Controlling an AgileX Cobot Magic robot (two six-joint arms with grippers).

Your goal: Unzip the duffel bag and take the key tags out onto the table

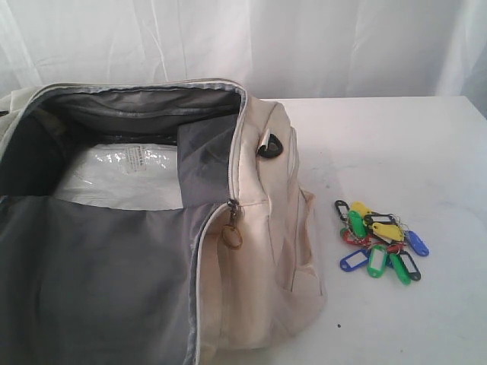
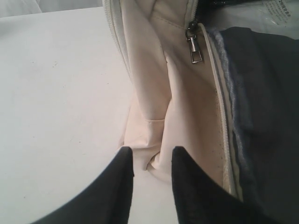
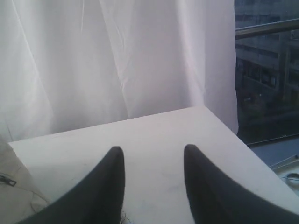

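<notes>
Several key tags (image 1: 380, 242), likely light and slippery, lie bunched on the table (image 1: 411, 137) beside the floppy, unzipped duffel bag (image 1: 262, 258). You would best pinch a ring. Your left gripper (image 2: 153, 151) and right gripper (image 3: 153, 149) gape empty.

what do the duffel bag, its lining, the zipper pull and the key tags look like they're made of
Duffel bag: matte cream woven fabric, maybe canvas or nylon; it sags and creases softly. Lining: thin grey cloth, likely synthetic. Zipper pull: metal, by its silvery glint and hard edges. Key tags: glossy plastic, by their bright solid colours.
</notes>
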